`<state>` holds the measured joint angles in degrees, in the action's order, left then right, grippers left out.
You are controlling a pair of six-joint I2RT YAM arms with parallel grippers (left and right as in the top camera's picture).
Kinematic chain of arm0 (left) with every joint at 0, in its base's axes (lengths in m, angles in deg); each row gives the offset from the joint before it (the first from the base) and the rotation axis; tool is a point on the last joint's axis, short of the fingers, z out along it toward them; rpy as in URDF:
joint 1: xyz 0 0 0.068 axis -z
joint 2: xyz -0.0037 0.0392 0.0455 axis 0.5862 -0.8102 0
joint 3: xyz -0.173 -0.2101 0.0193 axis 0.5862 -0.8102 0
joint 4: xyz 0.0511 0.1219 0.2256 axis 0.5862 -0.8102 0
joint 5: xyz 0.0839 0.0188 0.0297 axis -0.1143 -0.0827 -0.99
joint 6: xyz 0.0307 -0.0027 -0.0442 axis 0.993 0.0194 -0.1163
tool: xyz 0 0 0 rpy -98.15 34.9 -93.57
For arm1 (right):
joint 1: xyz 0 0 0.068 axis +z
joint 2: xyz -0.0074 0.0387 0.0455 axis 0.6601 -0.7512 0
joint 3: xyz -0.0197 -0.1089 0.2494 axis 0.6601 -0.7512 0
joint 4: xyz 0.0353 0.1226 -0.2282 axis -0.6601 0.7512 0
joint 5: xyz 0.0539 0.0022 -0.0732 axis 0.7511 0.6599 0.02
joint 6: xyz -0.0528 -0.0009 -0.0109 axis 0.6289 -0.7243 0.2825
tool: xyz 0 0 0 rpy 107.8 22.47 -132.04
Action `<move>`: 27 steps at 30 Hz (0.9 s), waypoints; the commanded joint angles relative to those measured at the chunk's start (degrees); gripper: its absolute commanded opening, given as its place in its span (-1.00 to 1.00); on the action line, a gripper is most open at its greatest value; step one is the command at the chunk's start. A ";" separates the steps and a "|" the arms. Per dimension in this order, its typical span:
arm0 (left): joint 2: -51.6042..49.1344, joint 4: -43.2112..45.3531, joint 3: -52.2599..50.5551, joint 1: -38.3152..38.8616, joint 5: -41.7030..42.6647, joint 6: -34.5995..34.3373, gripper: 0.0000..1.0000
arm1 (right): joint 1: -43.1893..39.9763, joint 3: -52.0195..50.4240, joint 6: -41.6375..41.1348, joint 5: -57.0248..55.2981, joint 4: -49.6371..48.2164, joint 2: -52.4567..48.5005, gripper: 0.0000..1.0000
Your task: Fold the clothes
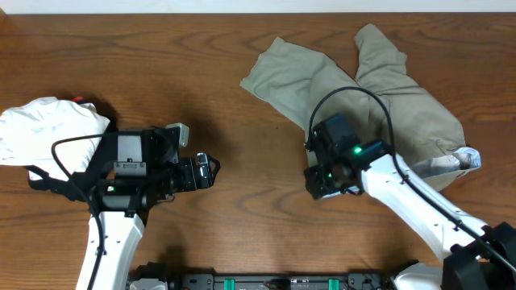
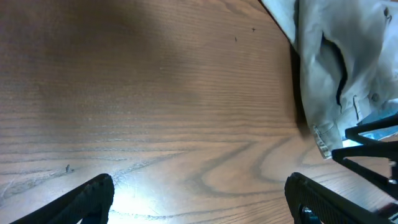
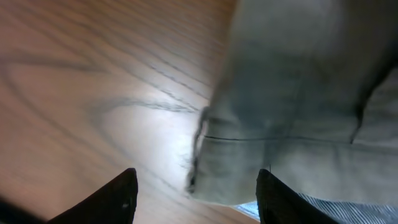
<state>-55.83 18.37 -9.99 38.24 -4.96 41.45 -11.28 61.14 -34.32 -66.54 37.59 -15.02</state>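
The clothes, a pair of pale khaki shorts point(image 1: 379, 97), lie crumpled at the back right of the table, with a striped lighter lining point(image 1: 463, 159) showing at the right end. My right gripper point(image 1: 314, 151) hovers at the shorts' near left edge. In the right wrist view its fingers point(image 3: 127, 193) stand apart, and a hemmed corner of the shorts point(image 3: 298, 93) lies ahead between them, unpinched. My left gripper point(image 1: 211, 171) is open over bare wood in the middle, pointing right. Nothing sits between its jaws point(image 2: 199, 199), and the shorts point(image 2: 336, 62) lie ahead to the right.
A white folded garment point(image 1: 48, 129) lies at the left edge beside the left arm, with a small red thing point(image 1: 81, 100) behind it. Bare wooden table point(image 1: 242, 209) stretches between the two arms and along the front.
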 commanded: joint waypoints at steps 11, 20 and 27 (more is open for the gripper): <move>-0.20 0.07 0.61 0.15 -0.68 0.96 0.80 | 1.18 -4.17 -5.07 -10.64 -2.58 -1.20 0.21; -0.20 0.07 0.61 0.15 -0.68 0.96 0.80 | 2.34 -4.20 -3.34 -5.09 -6.58 -1.53 0.22; -0.20 0.04 0.61 0.15 -0.66 0.96 0.80 | 2.99 -4.55 -3.67 -6.88 -6.45 -2.45 0.18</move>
<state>-55.88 18.37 -9.99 38.26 -4.94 41.45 -8.71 57.33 -38.19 -72.68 31.12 -16.47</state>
